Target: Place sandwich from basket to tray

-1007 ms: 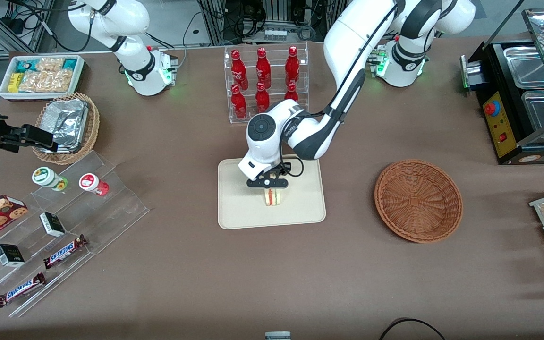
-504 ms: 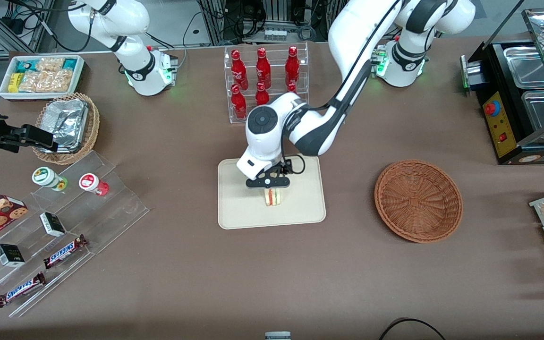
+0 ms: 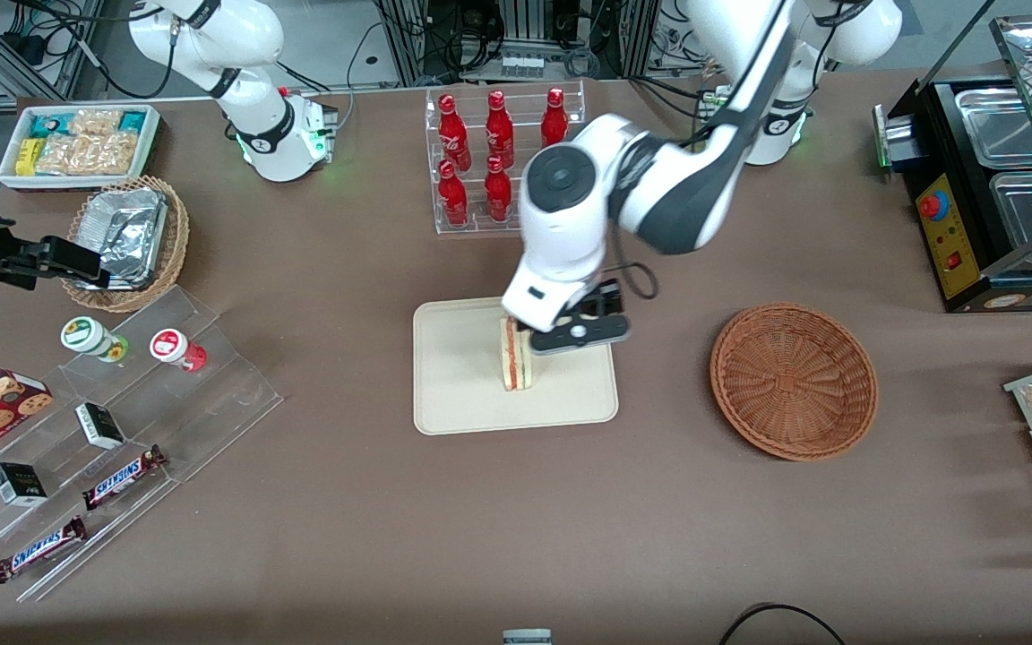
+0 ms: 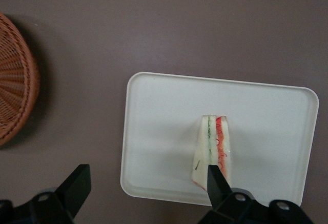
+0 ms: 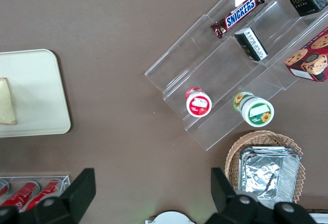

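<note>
The sandwich [image 3: 516,355] stands on its edge on the cream tray [image 3: 453,381], its red and green layers [image 4: 214,147] showing. My left gripper [image 3: 571,333] hangs open above the tray's edge that faces the basket, raised clear of the sandwich and just beside it. In the left wrist view the gripper [image 4: 147,187] holds nothing; one fingertip [image 4: 217,181] overlaps the sandwich's end, the other [image 4: 78,185] is over bare table. The reddish-brown basket [image 3: 794,381] sits empty toward the working arm's end. The right wrist view catches the tray [image 5: 31,90] and a corner of the sandwich [image 5: 6,103].
A clear rack of red bottles [image 3: 503,157] stands farther from the camera than the tray. Toward the parked arm's end are a stepped acrylic shelf with snacks [image 3: 122,403], a tan basket with foil [image 3: 126,242] and a white bin [image 3: 77,143]. A black appliance [image 3: 991,197] is at the working arm's end.
My gripper has lifted off the sandwich and swung toward the basket. The sandwich stays standing on the tray, more of it now uncovered.
</note>
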